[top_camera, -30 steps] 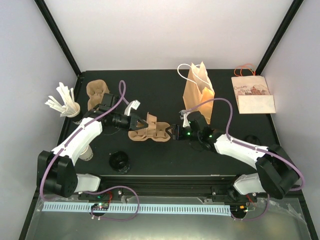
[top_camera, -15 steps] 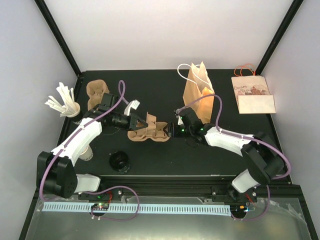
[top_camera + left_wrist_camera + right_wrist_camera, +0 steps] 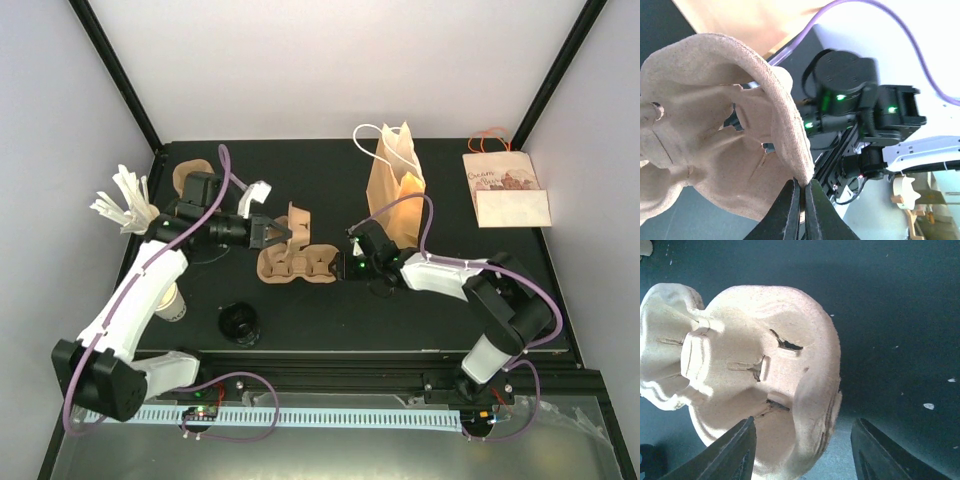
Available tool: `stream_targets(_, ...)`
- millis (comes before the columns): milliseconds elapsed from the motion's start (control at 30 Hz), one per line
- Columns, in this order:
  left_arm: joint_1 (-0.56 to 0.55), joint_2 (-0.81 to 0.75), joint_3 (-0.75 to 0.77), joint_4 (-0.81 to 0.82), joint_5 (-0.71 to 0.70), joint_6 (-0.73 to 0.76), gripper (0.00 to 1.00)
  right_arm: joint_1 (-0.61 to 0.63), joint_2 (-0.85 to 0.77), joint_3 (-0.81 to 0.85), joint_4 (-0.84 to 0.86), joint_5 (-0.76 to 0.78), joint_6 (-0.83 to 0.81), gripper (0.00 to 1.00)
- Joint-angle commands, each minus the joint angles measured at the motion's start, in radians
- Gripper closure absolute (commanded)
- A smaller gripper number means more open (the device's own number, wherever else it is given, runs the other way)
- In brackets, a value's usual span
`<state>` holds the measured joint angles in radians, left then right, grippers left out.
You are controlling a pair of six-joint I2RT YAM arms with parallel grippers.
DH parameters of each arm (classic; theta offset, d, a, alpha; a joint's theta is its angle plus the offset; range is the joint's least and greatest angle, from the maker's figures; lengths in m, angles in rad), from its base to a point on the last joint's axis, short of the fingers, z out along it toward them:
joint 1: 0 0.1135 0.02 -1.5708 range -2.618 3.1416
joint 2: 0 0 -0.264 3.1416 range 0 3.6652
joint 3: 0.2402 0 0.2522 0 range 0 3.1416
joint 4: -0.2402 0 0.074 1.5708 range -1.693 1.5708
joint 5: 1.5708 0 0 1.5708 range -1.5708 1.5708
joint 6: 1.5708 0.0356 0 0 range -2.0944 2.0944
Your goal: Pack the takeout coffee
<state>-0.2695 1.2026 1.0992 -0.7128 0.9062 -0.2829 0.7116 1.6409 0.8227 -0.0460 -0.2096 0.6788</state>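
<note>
Wrist views alone: left gripper (image 3: 801, 189) clamped on cup carrier (image 3: 715, 145) rim, right gripper (image 3: 804, 426) agape astride its end

The moulded-pulp cup carrier (image 3: 300, 264) is speckled tan against the matte black tabletop (image 3: 300, 180). My left arm (image 3: 135, 295) and right arm (image 3: 442, 273) are white, black-jointed, purple-cabled. The upright kraft paper bag (image 3: 395, 185) is plain tan with white handles; the flat paper bag (image 3: 506, 190) bears brown print.

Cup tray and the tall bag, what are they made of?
The cup tray looks like molded paper pulp: tan, matte, rough and fibrous, with ragged torn slits. The tall bag seems to be thin brown paper, smooth, with sharp folded creases.
</note>
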Motion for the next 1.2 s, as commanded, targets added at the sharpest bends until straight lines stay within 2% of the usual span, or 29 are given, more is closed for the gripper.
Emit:
stream_targets(0, -0.004, -0.062, 0.059, -0.033, 0.004, -0.005, 0.96, 0.000, 0.029, 0.027, 0.036, -0.030, 0.002, 0.47)
stream_targets(167, -0.002, -0.096, 0.103, -0.047, -0.003, -0.015, 0.96, 0.010, 0.044, 0.034, 0.083, -0.079, 0.004, 0.54)
stream_targets(300, 0.003, -0.142, 0.182, -0.097, -0.127, 0.004, 0.96, 0.078, 0.089, 0.088, 0.125, -0.072, 0.032, 0.53)
stream_targets(500, 0.007, -0.258, 0.230, -0.112, -0.401, 0.023, 0.93, 0.184, 0.246, 0.236, 0.311, -0.063, 0.133, 0.47)
stream_targets(633, 0.009, -0.265, 0.227, -0.149, -0.476, 0.052, 0.92, 0.218, 0.309, 0.373, 0.306, -0.102, 0.090, 0.34)
stream_targets(733, 0.009, -0.246, 0.207, -0.163, -0.474, 0.067, 0.92, 0.214, 0.201, 0.301, 0.335, -0.060, 0.060, 0.26)
stream_targets(833, 0.009, -0.226, 0.172, -0.149, -0.462, 0.069, 0.93, 0.196, 0.073, 0.204, 0.299, -0.021, 0.028, 0.24)
stream_targets(1000, -0.027, -0.137, 0.141, -0.140, -0.409, 0.065, 0.93, 0.176, -0.142, 0.078, 0.122, 0.097, -0.013, 0.25)
stream_targets(1167, -0.142, -0.023, 0.115, -0.091, -0.474, 0.050, 0.93, 0.107, -0.298, 0.033, -0.140, 0.217, -0.018, 0.28)
